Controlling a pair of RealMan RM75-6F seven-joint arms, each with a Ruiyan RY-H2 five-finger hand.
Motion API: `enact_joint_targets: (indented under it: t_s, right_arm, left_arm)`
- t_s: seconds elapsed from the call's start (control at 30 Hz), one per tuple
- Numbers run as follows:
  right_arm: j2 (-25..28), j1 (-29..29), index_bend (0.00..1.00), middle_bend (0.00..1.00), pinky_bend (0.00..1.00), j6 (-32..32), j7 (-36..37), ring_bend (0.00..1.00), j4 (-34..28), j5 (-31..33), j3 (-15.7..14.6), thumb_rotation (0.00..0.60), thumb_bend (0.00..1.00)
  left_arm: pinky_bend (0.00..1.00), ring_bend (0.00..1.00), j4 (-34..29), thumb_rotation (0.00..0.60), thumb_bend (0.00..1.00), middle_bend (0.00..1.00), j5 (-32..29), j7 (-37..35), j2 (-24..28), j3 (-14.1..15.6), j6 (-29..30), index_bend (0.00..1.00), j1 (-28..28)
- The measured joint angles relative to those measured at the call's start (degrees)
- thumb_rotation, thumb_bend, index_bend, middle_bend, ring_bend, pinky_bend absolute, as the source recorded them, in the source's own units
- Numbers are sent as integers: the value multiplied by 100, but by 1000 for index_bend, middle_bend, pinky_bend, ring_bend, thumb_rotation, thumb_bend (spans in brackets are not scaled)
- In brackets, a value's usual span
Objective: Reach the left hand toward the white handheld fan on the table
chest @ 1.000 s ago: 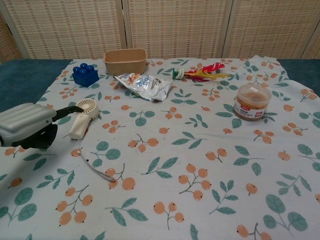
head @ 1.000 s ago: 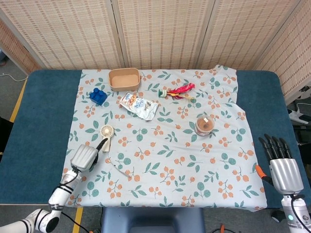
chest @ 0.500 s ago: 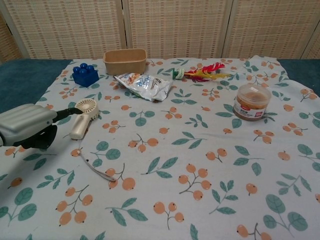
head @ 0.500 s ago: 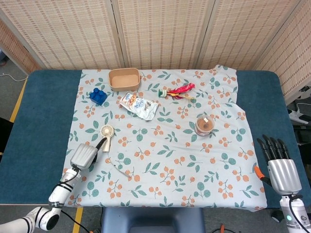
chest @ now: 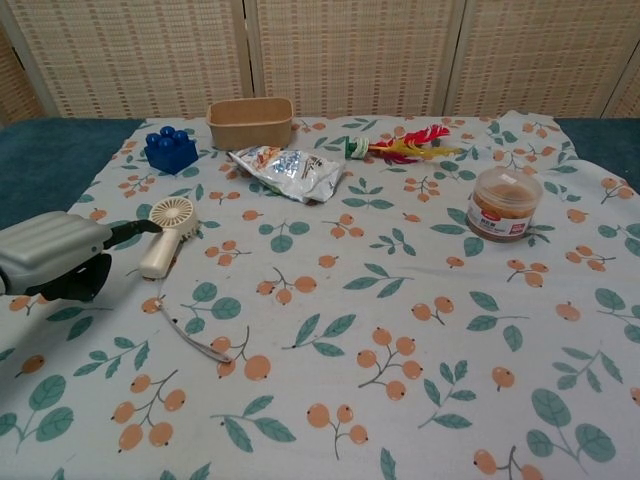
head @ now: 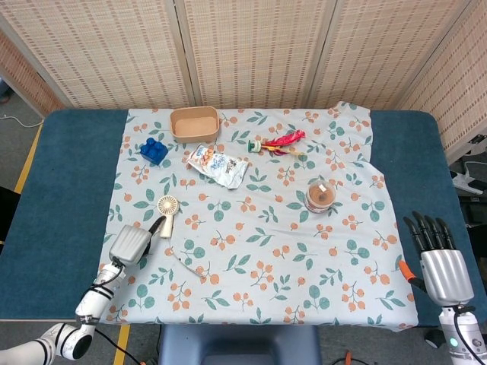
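Note:
The white handheld fan point(head: 167, 211) point(chest: 165, 232) lies flat on the floral cloth at the left, round head away from me and handle toward me. My left hand point(head: 129, 245) point(chest: 50, 255) hovers just near-left of the handle. Its fingers curl under the grey back, and one dark digit points at the fan, stopping just short of it. The hand holds nothing. My right hand point(head: 444, 262) stays off the table's right edge with straight, spread fingers, also holding nothing.
A thin white strip point(head: 186, 265) point(chest: 195, 335) lies on the cloth near the fan's handle. Further back are a blue block point(head: 154, 150), a beige tray point(head: 195, 123), a snack packet point(head: 218, 165), a red feathered toy point(head: 280, 142) and a small jar point(head: 320, 196).
My left hand has drifted slightly toward the near-left, a little away from the fan. The fan has not moved, and the right hand has barely shifted.

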Motion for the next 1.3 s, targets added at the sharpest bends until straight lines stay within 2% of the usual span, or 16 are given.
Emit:
enact_joint_targets:
  t_s: [0.67, 1.0, 1.13, 1.2, 1.3]
  right_arm:
    - [11, -8, 0, 0, 0, -5, -45, 0, -29, 34, 20, 600, 184]
    - [8, -13, 0, 0, 0, 2, -57, 0, -33, 12, 9, 600, 184]
    - [6, -18, 0, 0, 0, 14, -69, 0, -36, 4, 9, 600, 184]
    - [7, -25, 0, 0, 0, 32, -81, 0, -45, -8, 6, 600, 184]
    - [17, -43, 0, 0, 0, 67, -94, 0, -82, -61, -16, 600, 184]
  left_arm:
    - [1000, 903, 91, 600, 992, 1000, -109, 57, -41, 47, -95, 72, -96]
    - [1000, 903, 69, 600, 998, 1000, -277, 185, 18, 96, -397, 78, -163]
    - [1000, 899, 10, 600, 995, 1000, -281, 197, 60, 89, -386, 32, -167]
    - [1000, 882, -52, 600, 959, 990, -219, 168, 92, 73, -247, 7, -147]
    - [1000, 819, -304, 600, 790, 902, 32, 38, 231, 67, 309, 0, -41]
